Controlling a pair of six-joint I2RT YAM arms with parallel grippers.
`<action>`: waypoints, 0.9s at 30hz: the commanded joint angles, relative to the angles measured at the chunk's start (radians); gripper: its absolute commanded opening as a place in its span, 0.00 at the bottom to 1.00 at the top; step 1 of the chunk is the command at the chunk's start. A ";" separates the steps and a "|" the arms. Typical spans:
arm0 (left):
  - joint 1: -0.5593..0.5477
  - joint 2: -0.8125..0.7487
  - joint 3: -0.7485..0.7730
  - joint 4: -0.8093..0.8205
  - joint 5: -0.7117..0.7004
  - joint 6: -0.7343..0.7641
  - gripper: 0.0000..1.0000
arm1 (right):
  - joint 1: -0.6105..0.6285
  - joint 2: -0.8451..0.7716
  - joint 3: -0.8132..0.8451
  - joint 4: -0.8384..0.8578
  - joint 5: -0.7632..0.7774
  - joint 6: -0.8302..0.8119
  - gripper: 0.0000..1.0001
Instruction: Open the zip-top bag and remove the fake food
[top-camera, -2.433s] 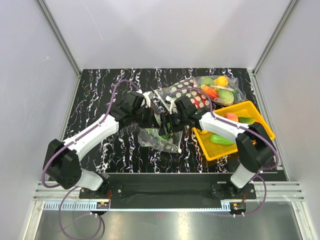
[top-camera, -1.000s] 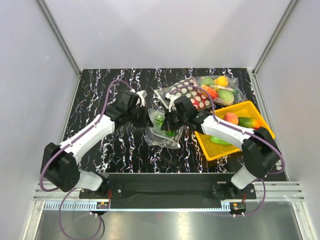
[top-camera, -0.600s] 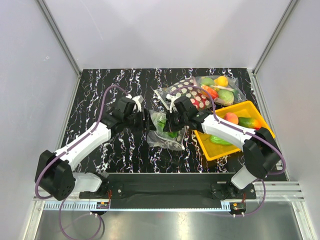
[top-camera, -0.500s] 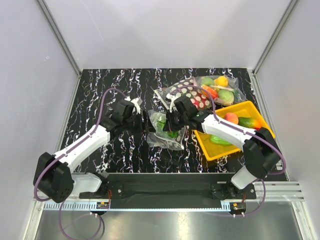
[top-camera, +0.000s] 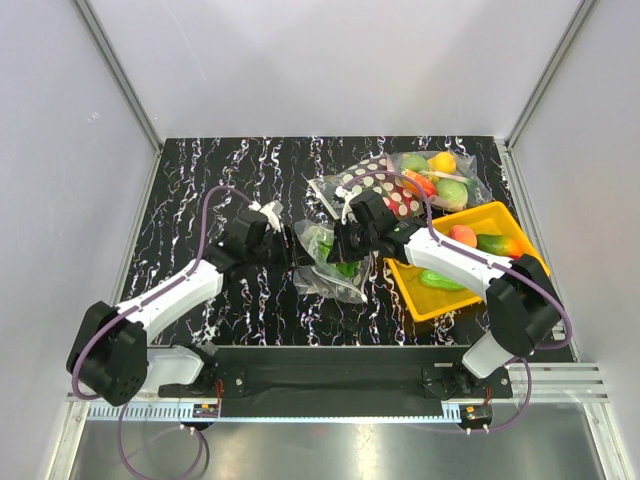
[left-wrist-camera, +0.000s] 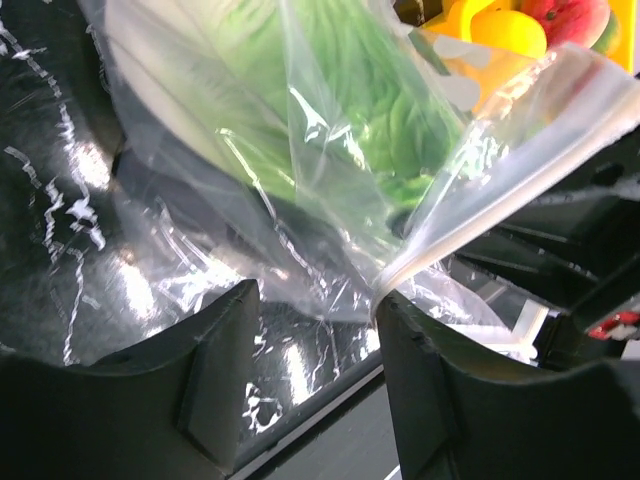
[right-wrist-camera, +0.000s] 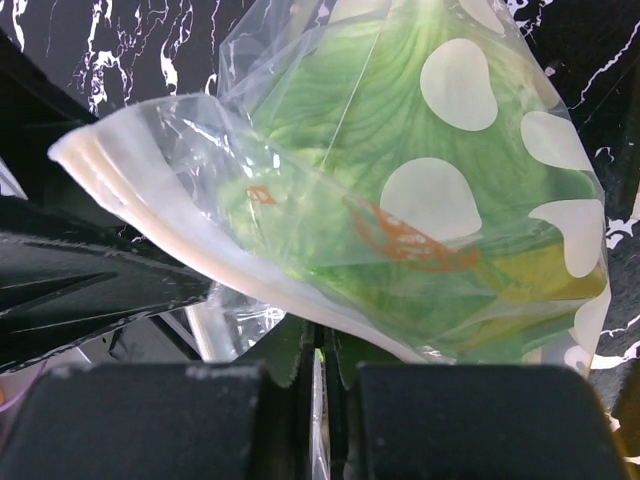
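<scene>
The zip-top bag (top-camera: 330, 262), clear with white dots, hangs between the two arms just above the table. Green lettuce (right-wrist-camera: 400, 190), part of the fake food, shows through it (left-wrist-camera: 340, 110). My right gripper (right-wrist-camera: 325, 350) is shut on the film just under the white zip strip (right-wrist-camera: 190, 190), and in the top view it (top-camera: 342, 245) sits at the bag's right side. My left gripper (left-wrist-camera: 315, 350) is open at the bag's left (top-camera: 290, 245). Its right finger (left-wrist-camera: 430, 390) touches the end of the zip strip (left-wrist-camera: 480, 210). Nothing is pinched between its fingers.
A yellow tray (top-camera: 440, 303) with a peach and green pieces stands right of the bag. Behind it lie a dark bag with large dots (top-camera: 375, 185) and a clear bag of fruit (top-camera: 440, 175). The marbled black table (top-camera: 200, 180) ends at grey walls.
My left gripper has let go of the bag, opened and drawn back a little to the left. The bag stays in my right gripper, which has barely moved.
</scene>
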 joint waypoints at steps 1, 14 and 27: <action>0.004 0.018 -0.003 0.135 0.033 -0.019 0.54 | -0.008 -0.021 0.050 0.010 -0.023 0.015 0.00; 0.013 -0.206 -0.163 0.180 0.010 0.007 0.63 | -0.014 -0.003 0.071 -0.008 -0.031 0.013 0.00; 0.022 -0.039 -0.125 0.341 0.019 -0.038 0.61 | -0.014 -0.011 0.067 -0.019 -0.038 0.021 0.00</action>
